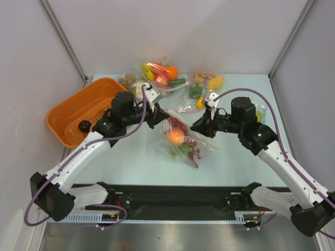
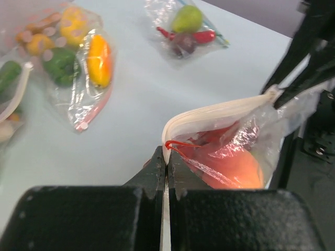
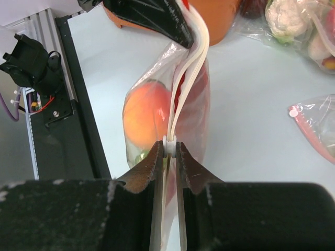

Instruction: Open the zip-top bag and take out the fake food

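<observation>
zip-top bag [image 1: 184, 140] hangs in the air over mid-table, with its zip strip [image 2: 220, 111] pulled taut between my two arms. left gripper [image 2: 166, 157] is pinched tight on one end of the strip, jaws almost touching. right gripper [image 3: 170, 149] is clamped narrow on the other end, white strip showing between its fingers. i can't tell if the strip is sealed or parted. inside the bag the peach [image 3: 146, 112] reads clearly. the red piece [image 2: 209, 140] beside it is creased under plastic, shape unclear. the green bit [image 1: 183, 149] low in the bag is too small to name. the bag's bottom is cut off in both wrist views, and in the top view the arms cover the strip ends. left of the bag is an orange bin [image 1: 68, 112] holding a small dark ball [image 1: 84, 125]. beyond the bag are other clear bags of toy produce [image 1: 162, 76], blurry in the left wrist view. pale blue-grey table [image 1: 131, 162], plain grey-white wall panels [image 1: 183, 31] around it
</observation>
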Controlling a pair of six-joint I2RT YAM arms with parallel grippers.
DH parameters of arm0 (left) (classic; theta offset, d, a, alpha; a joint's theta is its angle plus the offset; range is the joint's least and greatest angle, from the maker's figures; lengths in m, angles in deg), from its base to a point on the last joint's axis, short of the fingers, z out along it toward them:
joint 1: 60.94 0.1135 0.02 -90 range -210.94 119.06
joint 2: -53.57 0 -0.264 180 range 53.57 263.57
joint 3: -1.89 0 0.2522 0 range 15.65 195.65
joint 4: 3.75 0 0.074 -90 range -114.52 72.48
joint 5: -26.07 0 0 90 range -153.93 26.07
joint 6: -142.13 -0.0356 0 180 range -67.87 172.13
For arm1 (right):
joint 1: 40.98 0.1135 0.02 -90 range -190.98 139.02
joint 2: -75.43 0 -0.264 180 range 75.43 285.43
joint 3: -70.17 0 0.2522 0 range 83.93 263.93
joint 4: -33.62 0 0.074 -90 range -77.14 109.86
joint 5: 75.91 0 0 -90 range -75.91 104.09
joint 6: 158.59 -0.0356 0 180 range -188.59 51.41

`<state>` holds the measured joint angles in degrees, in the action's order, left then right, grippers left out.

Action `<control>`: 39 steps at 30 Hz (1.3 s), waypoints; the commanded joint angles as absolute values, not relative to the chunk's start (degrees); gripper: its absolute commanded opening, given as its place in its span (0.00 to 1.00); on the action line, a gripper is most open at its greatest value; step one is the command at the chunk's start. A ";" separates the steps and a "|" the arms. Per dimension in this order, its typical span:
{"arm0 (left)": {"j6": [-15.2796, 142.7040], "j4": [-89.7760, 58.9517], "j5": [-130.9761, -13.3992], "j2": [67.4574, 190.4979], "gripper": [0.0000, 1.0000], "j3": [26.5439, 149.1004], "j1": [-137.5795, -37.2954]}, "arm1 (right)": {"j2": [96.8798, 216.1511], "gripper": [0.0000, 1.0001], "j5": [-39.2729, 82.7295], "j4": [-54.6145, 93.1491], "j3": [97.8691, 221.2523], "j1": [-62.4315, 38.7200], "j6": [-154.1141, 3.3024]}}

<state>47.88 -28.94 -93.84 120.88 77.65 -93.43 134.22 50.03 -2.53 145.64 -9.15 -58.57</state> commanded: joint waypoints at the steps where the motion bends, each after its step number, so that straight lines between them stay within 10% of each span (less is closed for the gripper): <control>1: 48.79 -29.56 -82.48 121.51 0.00 78.58 -90.73 | 131.33 0.00 51.27 0.00 146.33 -9.34 -58.48; 33: 55.56 -28.24 -66.91 123.45 0.01 76.91 -81.42 | 129.58 0.00 47.75 -1.32 144.04 -10.57 -59.01; 39: 49.59 -23.15 -86.56 122.92 0.00 74.72 -81.77 | 130.80 0.10 48.98 -1.59 144.48 -10.66 -59.71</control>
<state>54.42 -28.70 -78.67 123.72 75.49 -83.11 131.86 47.50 -2.64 143.59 -10.46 -58.85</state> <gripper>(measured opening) 0.010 0.160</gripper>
